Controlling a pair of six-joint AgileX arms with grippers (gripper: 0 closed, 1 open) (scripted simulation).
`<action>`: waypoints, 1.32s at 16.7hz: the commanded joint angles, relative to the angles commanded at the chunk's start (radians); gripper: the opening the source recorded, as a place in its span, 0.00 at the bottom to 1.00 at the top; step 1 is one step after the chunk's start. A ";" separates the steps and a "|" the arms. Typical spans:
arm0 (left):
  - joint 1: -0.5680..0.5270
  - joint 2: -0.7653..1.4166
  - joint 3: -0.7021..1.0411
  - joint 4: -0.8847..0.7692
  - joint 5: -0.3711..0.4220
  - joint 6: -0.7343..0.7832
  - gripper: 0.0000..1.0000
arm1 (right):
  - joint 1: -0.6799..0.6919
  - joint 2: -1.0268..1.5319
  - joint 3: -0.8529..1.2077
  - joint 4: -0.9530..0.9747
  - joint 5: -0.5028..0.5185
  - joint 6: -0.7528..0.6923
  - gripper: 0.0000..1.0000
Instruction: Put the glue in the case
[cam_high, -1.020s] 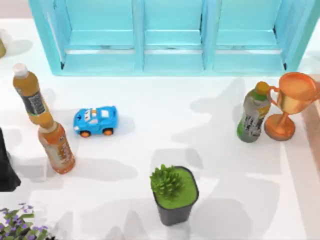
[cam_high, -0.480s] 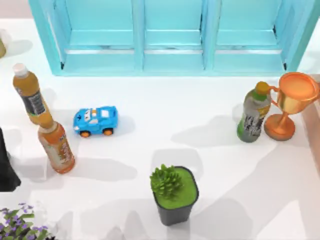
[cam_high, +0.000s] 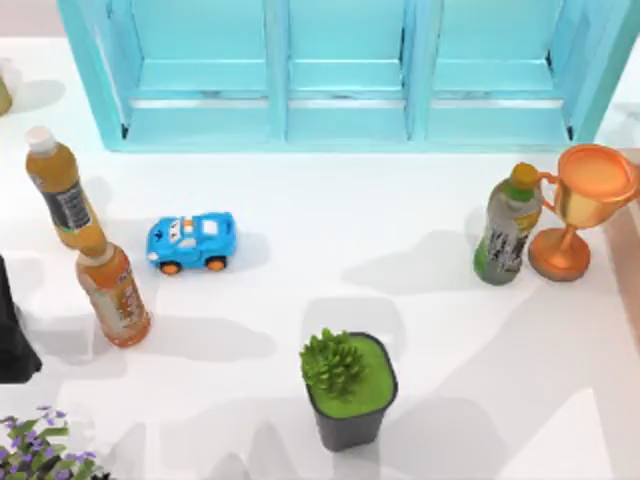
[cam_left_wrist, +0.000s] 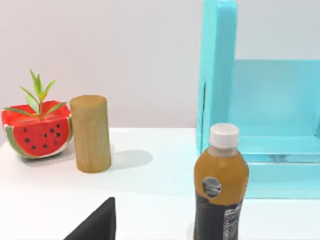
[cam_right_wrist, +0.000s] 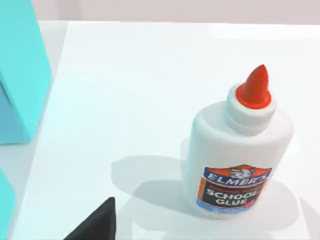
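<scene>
1. The case (cam_high: 345, 70) spans the far edge of the table (cam_high: 330, 230), its three compartments facing the near side.
2. The right wrist view looks down on the glue (cam_right_wrist: 236, 150): a white bottle with a red tip, upright on the white tabletop, with a turquoise edge of the case off to one side and well apart from it.
3. A dark sliver of the right gripper (cam_right_wrist: 95, 225) pokes into that same view; I cannot tell whether its fingers are apart or together.
4. It is the same in the left wrist view: a dark bit of the left gripper (cam_left_wrist: 97, 225), fingers impossible to judge.
5. The left arm (cam_high: 12, 330) sits at the table's left edge.
6. Ahead of it stand a white-capped tea bottle (cam_left_wrist: 220, 185), a wooden cylinder (cam_left_wrist: 91, 134) and a watermelon planter (cam_left_wrist: 35, 131).
7. From above, a blue toy car (cam_high: 192, 241) sits left of centre, just beside an orange bottle (cam_high: 112, 285).
8. A green potted plant (cam_high: 345, 385) is near the front, with a green bottle (cam_high: 505, 240) just beside a copper trophy (cam_high: 580, 205) on the right.
</scene>
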 joint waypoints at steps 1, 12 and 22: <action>0.000 0.000 0.000 0.000 0.000 0.000 1.00 | -0.004 0.015 0.038 -0.023 -0.001 -0.001 1.00; 0.000 0.000 0.000 0.000 0.000 0.000 1.00 | 0.025 0.354 0.390 -0.039 0.032 0.012 1.00; 0.000 0.000 0.000 0.000 0.000 0.000 1.00 | 0.029 0.363 0.389 -0.031 0.034 0.013 0.62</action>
